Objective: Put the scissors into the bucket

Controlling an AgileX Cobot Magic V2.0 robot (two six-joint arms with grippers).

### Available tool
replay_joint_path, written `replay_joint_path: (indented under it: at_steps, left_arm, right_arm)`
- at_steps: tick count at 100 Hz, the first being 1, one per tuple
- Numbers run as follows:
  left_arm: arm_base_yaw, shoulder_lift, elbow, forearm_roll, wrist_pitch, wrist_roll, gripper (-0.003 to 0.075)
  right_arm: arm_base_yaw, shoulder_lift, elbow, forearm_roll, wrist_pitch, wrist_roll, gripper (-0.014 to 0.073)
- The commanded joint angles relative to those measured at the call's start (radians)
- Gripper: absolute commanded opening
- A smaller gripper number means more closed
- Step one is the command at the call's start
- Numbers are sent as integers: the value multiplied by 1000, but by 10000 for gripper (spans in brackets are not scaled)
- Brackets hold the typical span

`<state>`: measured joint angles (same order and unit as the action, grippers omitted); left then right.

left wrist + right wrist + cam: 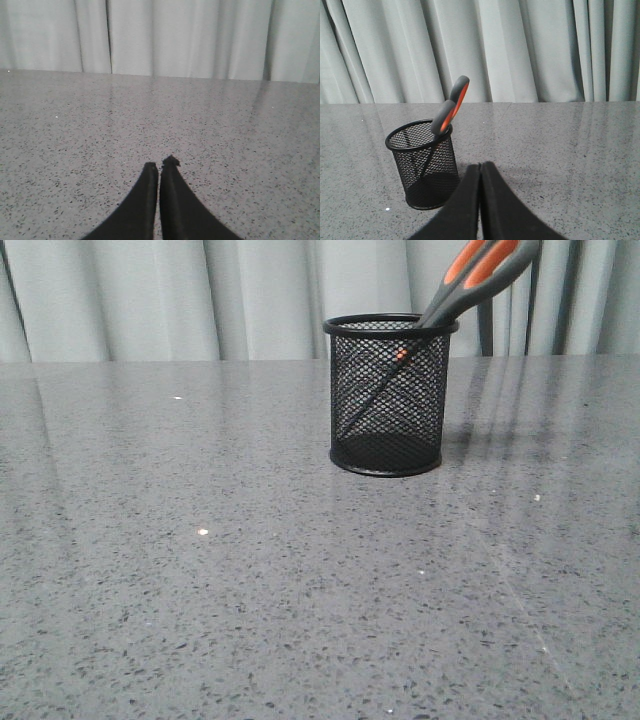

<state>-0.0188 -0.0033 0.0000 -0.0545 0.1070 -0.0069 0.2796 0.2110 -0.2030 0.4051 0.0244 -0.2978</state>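
The black wire-mesh bucket (388, 395) stands upright on the grey speckled table. The scissors (478, 278) stand inside it, blades down and seen through the mesh, grey and orange handles leaning out over the rim to the right. In the right wrist view the bucket (424, 165) with the scissors (451, 105) sits just beside my right gripper (481, 165), which is shut and empty, apart from the bucket. My left gripper (160, 164) is shut and empty over bare table, with neither thing in its view. Neither gripper shows in the front view.
The grey speckled table (250, 580) stretches wide on all sides of the bucket. Pale pleated curtains (200, 295) hang behind its far edge. A dark upright post (485, 330) stands behind the bucket at the back right.
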Motion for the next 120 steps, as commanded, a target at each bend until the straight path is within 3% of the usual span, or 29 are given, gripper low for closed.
replay_joint_path:
  at_steps: [1,59,72,83,93,107,120]
  left_arm:
    - [1,-28,41,-10,-72,-10,-20]
    - [1,-28,41,-10,-70,-10,-20]
    - [1,-28,41,-10,-70,-10,-20]
    - [1,-28,41,-10,-70,-10,-20]
    - [1,-28,41,-10,-70,-10,-20]
    - [1,-28,41,-10,-70,-10,-20]
    - [1,-25,41,-10,-70,-10,-20]
  right_arm:
    - [-4,9,-27,1,-74,-3,-45]
    - [-4,9,-27,-6,-74,-3,-45]
    - [-18,9,-17,-132,-80,16,-45]
    - [-95,2,32,-291,-107,186,-45]
    - [-177,-45,105,-320,-107,213,-45]
    - [-201,-181,205,-359,-85,213,-45]
    - [-203,-242,222,-370,53,231,-45]
